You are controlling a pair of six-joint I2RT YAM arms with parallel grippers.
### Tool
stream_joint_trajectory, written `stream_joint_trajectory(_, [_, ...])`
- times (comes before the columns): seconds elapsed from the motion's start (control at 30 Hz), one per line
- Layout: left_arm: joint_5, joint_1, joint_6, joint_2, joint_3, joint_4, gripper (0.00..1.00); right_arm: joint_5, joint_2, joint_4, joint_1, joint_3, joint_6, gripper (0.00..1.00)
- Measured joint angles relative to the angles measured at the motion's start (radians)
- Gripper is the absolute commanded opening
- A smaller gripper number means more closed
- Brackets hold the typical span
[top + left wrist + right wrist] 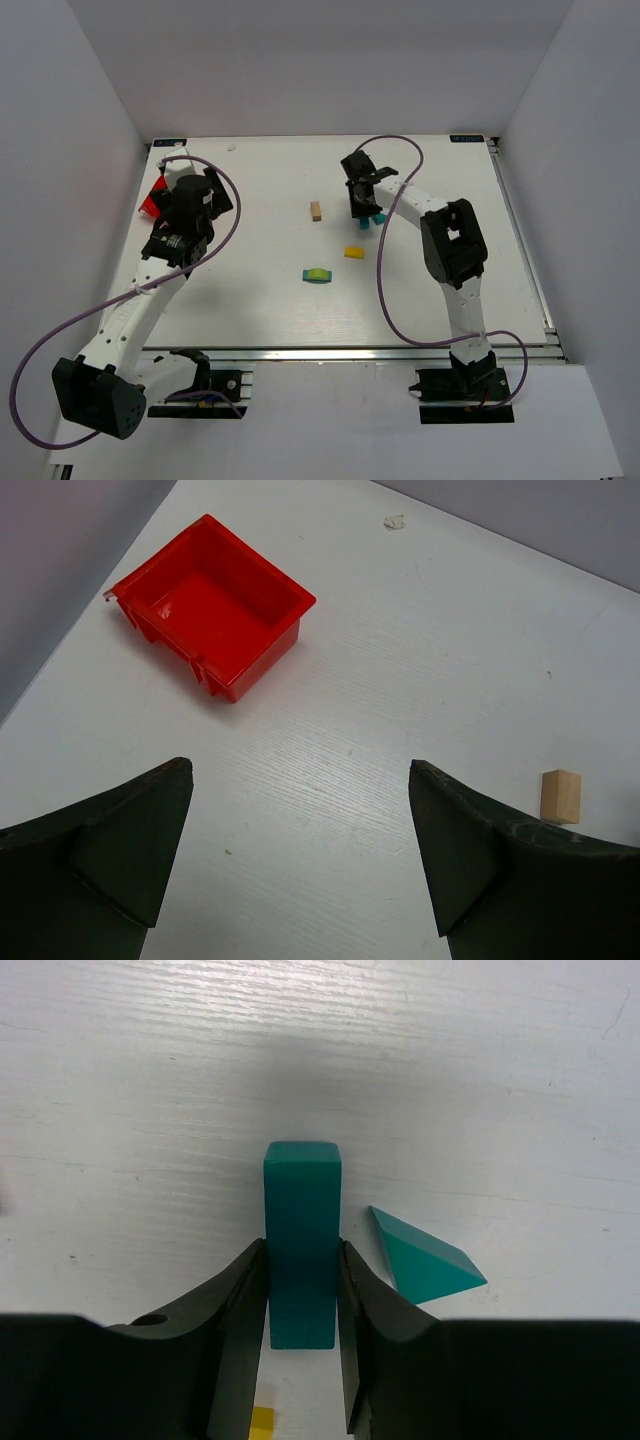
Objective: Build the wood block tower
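Note:
No finished tower shows; the blocks lie apart on the white table. My right gripper (301,1260) is shut on a teal rectangular block (301,1210), low over the table at the back centre (362,210). A teal triangular block (425,1258) lies just to its right. A small yellow block (354,252) lies in front of it. A tan block (316,210) stands left of it and also shows in the left wrist view (561,796). A small teal-blue and yellow piece (317,274) lies at centre. My left gripper (300,780) is open and empty over bare table at the left.
A red plastic bin (215,605), empty inside, stands at the table's far left edge (153,203), just beyond my left gripper. White walls close in the table on the left, back and right. Purple cables loop from both arms.

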Motion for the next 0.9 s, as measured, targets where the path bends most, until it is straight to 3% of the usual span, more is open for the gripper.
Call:
stream_joint_trajectory(0.2, [0.022, 0.000, 0.003, -0.003, -0.012, 0.013, 0.98, -0.062, -0.014, 0.021, 0.018, 0.006, -0.122, 0.18])
stream_joint_trajectory(0.4, [0.063, -0.002, 0.009, -0.010, -0.013, 0.013, 0.98, -0.353, -0.214, 0.115, 0.053, -0.097, -0.414, 0.18])
stream_joint_trajectory(0.57, [0.055, -0.002, 0.025, -0.040, -0.016, 0.013, 0.98, -0.545, -0.304, 0.074, 0.117, -0.045, -0.686, 0.17])
stream_joint_trajectory(0.77, [0.016, -0.002, 0.042, -0.051, -0.017, 0.013, 0.98, -0.612, -0.271, -0.043, 0.187, 0.002, -0.909, 0.14])
stream_joint_trajectory(0.9, [-0.004, -0.002, 0.049, -0.047, -0.017, 0.013, 0.98, -0.607, -0.272, -0.066, 0.225, -0.058, -1.000, 0.12])
